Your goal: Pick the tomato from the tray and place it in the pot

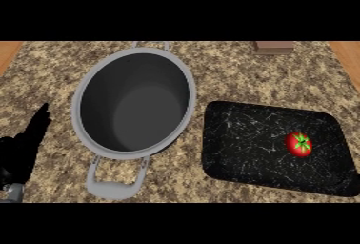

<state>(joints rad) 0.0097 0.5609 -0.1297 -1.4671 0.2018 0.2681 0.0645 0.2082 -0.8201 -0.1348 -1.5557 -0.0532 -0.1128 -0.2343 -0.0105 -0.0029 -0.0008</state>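
Observation:
A red tomato [299,144] with a green stem lies on the right part of a black marbled tray [246,143] at the right of the counter. To the tray's left stands a large grey pot [134,102], dark inside, with one handle toward me and one at the far side. My left hand [25,143] shows at the left edge, fingers straight and pointing up, beside the pot and apart from it. It holds nothing. My right hand does not show.
The counter is speckled granite with wood at both far corners. A small brown box [274,47] sits at the far right edge, behind the tray.

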